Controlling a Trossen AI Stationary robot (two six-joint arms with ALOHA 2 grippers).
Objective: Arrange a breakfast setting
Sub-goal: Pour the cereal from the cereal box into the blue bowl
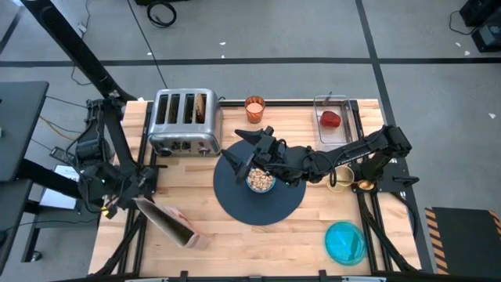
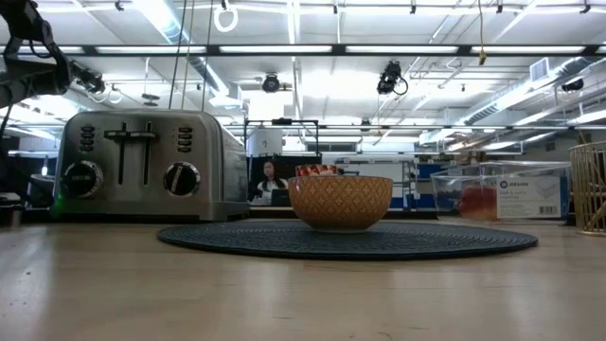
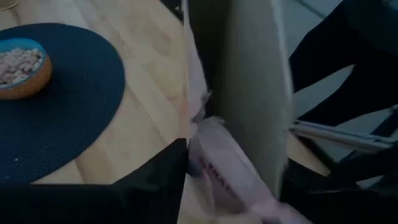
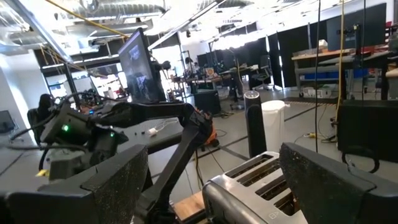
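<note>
- Mat (image 1: 258, 205) carries the cereal bowl (image 1: 261, 182); right gripper (image 1: 252, 157) hovers over the bowl, fingers spread, empty.
- Left gripper (image 1: 145, 196), beside the mat, seems to be loosening around a cereal box (image 1: 168, 222); grip uncertain.

A four-slot chrome toaster (image 1: 185, 122) stands at the back of the wooden table (image 1: 235, 243). In front of the toaster and to its left, near the table's edge, stands a cereal box (image 1: 168, 222). Well to the toaster's right is a clear plastic container (image 1: 333, 121), and beyond that a wicker basket (image 2: 589, 188).
</note>
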